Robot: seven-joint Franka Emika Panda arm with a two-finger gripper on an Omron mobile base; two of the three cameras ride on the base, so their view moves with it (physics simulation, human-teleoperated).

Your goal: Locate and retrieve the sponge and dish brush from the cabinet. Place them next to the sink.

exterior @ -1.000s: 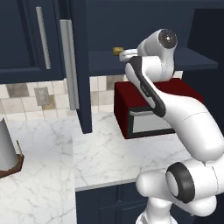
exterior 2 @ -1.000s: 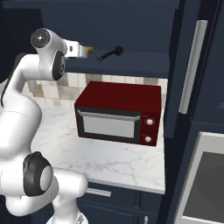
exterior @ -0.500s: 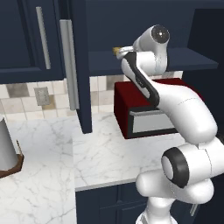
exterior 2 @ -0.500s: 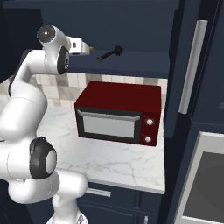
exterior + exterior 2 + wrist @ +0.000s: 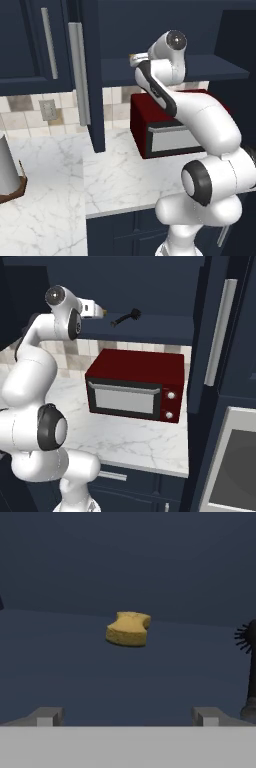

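The mustard-yellow sponge [image 5: 128, 628] lies on the dark shelf of the open navy cabinet [image 5: 92, 75], straight ahead of my gripper [image 5: 127, 717] and a short way beyond it. Both fingertips [image 5: 46, 716] stand wide apart with nothing between them, so the gripper is open. The black dish brush [image 5: 248, 662] lies at the right edge of the hand view, bristly head away from me. In the right base view the dish brush [image 5: 126, 317] rests on the same shelf, just right of the raised gripper [image 5: 100, 310]. The sink is out of view.
A red microwave [image 5: 135, 386] stands on the marble counter [image 5: 120, 180] directly under the shelf. The open cabinet door with its silver bar handle [image 5: 77, 75] hangs left of the arm. A grey roll on a wooden base [image 5: 7, 165] sits far left. An oven front [image 5: 235, 466] is at lower right.
The arm's upper joints have swung a little and the hand has edged closer to the shelf. The gripper stayed open; sponge and brush have not moved.
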